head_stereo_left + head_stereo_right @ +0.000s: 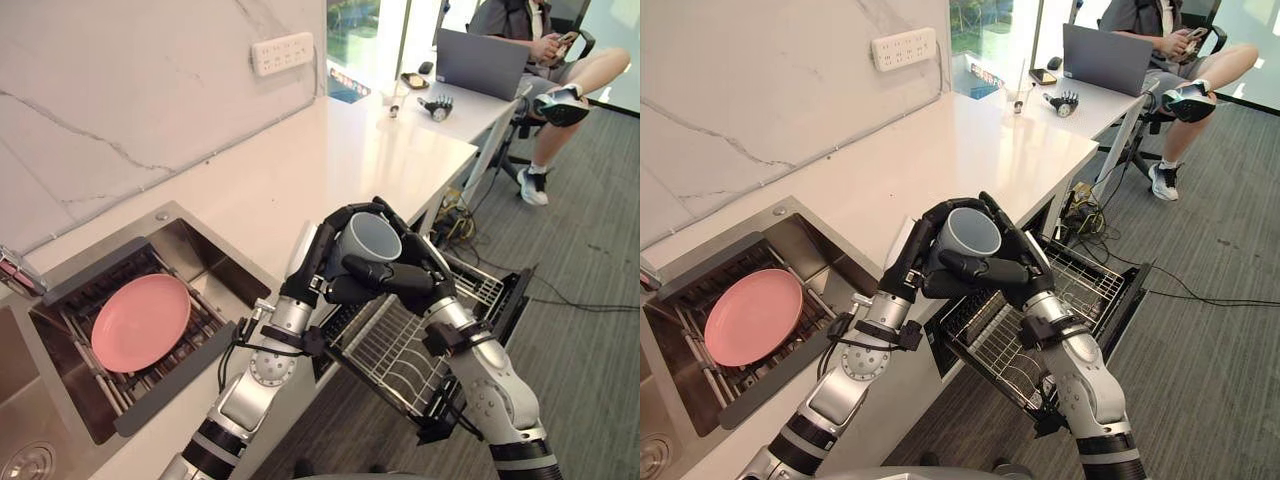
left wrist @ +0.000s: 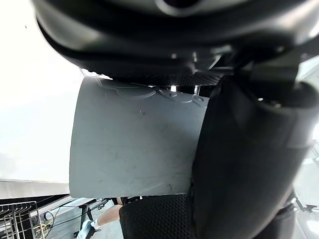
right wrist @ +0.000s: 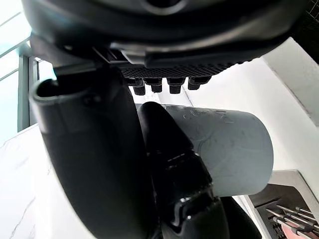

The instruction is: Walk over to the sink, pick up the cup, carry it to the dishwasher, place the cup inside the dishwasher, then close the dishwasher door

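Curled round cup [image 1: 368, 240], left hand [image 1: 318, 262] holds it, right hand [image 1: 412, 280] still open around it, above open dishwasher rack [image 1: 400, 345]; pickup done, placement and door closing remain.

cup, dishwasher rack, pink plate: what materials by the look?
cup: matte grey, thick wall, faint scuffs; ceramic or hard plastic, can't tell. rack: thin glinting wires, likely steel, plain or coated. pink plate: smooth, dull sheen; plastic or glazed ceramic.
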Motion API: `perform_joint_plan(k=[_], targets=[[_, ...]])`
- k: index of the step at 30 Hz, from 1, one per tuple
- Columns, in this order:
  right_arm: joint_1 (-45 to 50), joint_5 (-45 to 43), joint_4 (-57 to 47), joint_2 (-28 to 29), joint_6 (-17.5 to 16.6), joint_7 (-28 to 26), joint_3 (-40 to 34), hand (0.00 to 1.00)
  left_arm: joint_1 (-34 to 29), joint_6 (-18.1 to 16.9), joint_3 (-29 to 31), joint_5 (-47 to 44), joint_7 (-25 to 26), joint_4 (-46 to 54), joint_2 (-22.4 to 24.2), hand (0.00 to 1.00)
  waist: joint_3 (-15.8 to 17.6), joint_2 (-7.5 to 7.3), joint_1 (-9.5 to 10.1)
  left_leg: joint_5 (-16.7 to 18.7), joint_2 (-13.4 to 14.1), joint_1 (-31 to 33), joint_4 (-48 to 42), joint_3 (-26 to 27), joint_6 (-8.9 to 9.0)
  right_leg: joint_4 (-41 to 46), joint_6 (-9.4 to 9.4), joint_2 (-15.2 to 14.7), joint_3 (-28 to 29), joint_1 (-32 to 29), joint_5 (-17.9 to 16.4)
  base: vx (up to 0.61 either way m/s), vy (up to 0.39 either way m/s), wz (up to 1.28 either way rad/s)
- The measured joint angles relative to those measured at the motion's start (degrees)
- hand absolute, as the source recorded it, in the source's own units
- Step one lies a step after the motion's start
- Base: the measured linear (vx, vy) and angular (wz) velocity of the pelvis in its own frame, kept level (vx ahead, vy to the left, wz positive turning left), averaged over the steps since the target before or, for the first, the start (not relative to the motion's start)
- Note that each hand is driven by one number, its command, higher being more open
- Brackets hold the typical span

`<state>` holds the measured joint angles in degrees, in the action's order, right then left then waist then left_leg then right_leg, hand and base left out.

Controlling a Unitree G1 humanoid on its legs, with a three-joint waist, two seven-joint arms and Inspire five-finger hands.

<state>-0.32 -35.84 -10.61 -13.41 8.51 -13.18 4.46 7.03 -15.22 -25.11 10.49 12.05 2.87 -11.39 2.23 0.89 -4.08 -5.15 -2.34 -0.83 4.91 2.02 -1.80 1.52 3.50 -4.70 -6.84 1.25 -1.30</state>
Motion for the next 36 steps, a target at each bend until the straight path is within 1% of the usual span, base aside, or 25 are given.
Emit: perform_joint_plan(k=[1,2,11,16,23,26,27,31,33,36], targets=[[-0.04,-0.03,0.22,0.0,0.0,0.46,0.34,1.0,0.0,0.08,-0.01,0.0,0.04,0.0,-0.21,0.0,0.01,-0.01,0.0,-0.06,0.0,0.0,0.01,-0.01,0.02,-0.03,-0.01,0.0,-0.01,0.0,0.06,0.0,0.0,0.0],[-0.11,-0.04,0.31,0.01,0.0,0.74,0.54,0.0,0.0,0.1,0.0,0.0,0.1,0.0,-0.38,0.0,0.01,-0.02,-0.01,-0.09,0.0,0.0,0.01,-0.01,0.03,-0.04,-0.02,0.0,-0.01,0.0,0.08,0.0,0.0,0.0],[-0.89,-0.01,1.34,1.24,-0.57,3.01,2.6,0.0,-0.01,0.74,0.04,0.27,1.92,0.0,-0.85,0.0,-0.02,-0.24,0.03,-0.47,-0.03,0.07,0.04,-0.45,0.0,-0.89,-0.09,0.02,-0.48,0.44,0.66,-0.01,-0.002,0.01],[-1.42,-0.04,2.56,1.29,-0.65,3.36,2.92,0.0,-0.01,1.37,0.02,0.84,1.93,0.0,-0.87,0.0,-0.06,-0.46,0.07,-0.65,-0.06,0.2,0.05,-0.95,0.06,-1.1,-0.14,0.01,-1.02,0.5,0.72,-0.02,-0.007,0.06],[-1.42,-0.18,3.27,1.39,-2.22,4.59,3.83,0.0,-0.02,1.52,-0.1,2.5,2.09,0.22,-0.86,0.0,-0.09,-0.54,0.07,-0.74,-0.07,0.43,0.05,-1.29,0.1,-1.8,-0.21,0.06,-1.43,0.63,0.97,-0.01,-0.003,0.01],[-1.42,-0.37,3.29,1.43,-3.77,5.27,4.4,0.0,-0.02,1.54,-0.43,3.92,3.21,0.94,-0.87,0.0,-0.15,-0.68,0.07,-0.77,-0.07,0.57,0.05,-1.47,0.12,-1.86,-0.21,0.06,-1.64,0.67,0.98,0.0,-0.004,0.02],[-1.42,-0.61,3.28,1.37,-4.67,5.82,4.88,0.0,-0.03,1.54,-0.45,4.93,3.76,1.2,-0.86,1.0,-0.2,-0.75,0.05,-0.81,-0.07,0.67,0.05,-1.53,0.15,-1.86,-0.21,0.06,-1.7,0.72,0.98,0.0,0.0,0.0],[-1.42,-0.61,3.27,1.88,-5.76,7.29,5.85,0.0,-0.03,1.55,-0.76,7.47,5.6,1.42,-0.83,1.0,-0.21,-0.78,0.03,-0.95,-0.09,0.73,0.05,-1.78,0.13,-1.84,-0.22,0.04,-1.99,0.76,0.99,-0.01,-0.004,0.04],[-1.4,-0.59,3.4,3.01,-6.1,10.61,6.34,0.0,-0.03,1.54,-1.93,7.94,7.0,1.95,-0.72,1.0,-0.21,-0.8,0.07,-1.09,-0.12,0.79,0.06,-2.24,0.18,-1.85,-0.23,0.03,-2.47,0.73,0.99,-0.04,-0.005,0.1],[-1.41,-0.59,3.43,4.11,-6.28,13.46,6.66,0.0,-0.03,1.53,-2.8,11.89,8.71,2.25,-0.67,1.0,-0.21,-0.82,0.11,-1.34,-0.15,1.02,0.07,-2.76,0.21,-1.92,-0.25,0.02,-2.97,0.72,0.99,-0.03,-0.004,0.1]])
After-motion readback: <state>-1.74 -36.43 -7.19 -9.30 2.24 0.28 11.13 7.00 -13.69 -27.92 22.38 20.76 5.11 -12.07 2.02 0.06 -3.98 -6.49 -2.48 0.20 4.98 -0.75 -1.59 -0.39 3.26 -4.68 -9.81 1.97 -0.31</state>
